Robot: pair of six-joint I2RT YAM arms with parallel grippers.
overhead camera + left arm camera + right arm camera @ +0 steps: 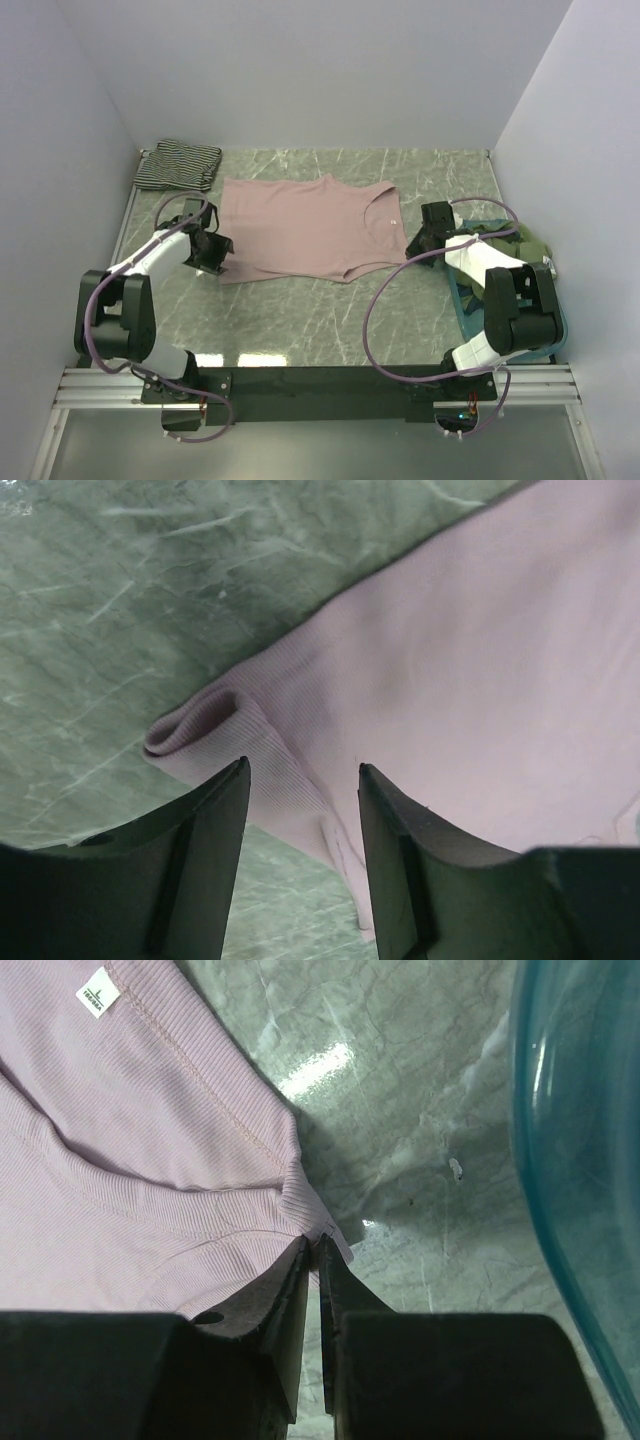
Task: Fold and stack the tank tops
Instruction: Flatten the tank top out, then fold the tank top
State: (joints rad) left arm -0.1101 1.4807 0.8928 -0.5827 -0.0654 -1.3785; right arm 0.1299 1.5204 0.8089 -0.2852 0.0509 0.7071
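I count one pink tank top, one striped tank top, one teal tray and one green cloth here.

Green veined marble-look tabletop, enclosed on three sides by plain pale walls; lighting apparently diffuse, overhead.

Soft, even light throughout; a bright glare patch on the table.

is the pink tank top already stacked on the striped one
No, the pink tank top lies spread flat on the table, beside the folded striped tank top rather than on it.
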